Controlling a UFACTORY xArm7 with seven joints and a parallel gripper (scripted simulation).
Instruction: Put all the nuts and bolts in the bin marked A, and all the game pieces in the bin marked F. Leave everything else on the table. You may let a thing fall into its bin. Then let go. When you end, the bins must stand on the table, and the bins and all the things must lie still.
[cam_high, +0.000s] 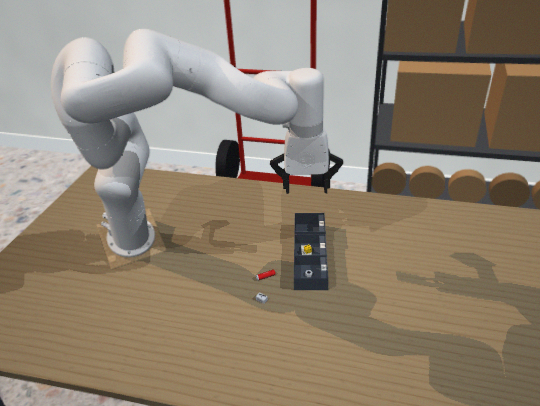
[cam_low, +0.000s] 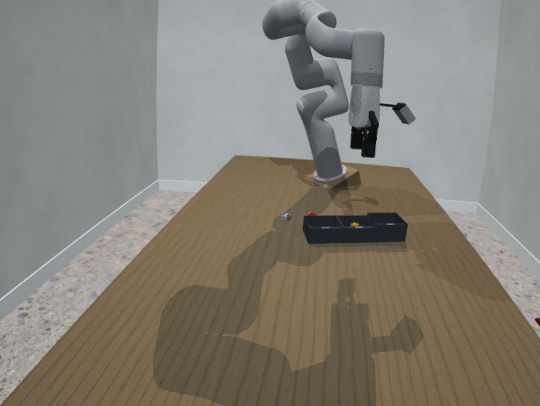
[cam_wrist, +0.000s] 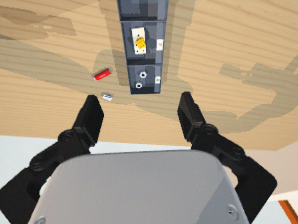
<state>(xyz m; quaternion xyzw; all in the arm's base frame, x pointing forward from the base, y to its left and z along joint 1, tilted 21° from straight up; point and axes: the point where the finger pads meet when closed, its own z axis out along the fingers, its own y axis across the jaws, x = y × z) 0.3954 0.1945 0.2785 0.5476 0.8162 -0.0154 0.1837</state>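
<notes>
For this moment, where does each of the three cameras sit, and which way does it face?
Top: high, at the table's long side, facing the shelf rack; whole arm and open gripper show.
Exterior: at the table's far end, looking along it toward the arm's base; whole arm shows.
Wrist: on the gripper, looking down; both fingers show.
All three share the dark bins and the red piece.

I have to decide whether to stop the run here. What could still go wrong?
A small silver piece still lies on the table, beside a red one. If it is a nut or bolt, the sorting is unfinished; the pictures do not settle that. Both lie close to the bins, so the open, empty gripper may bump a bin wall when it comes down.
</notes>
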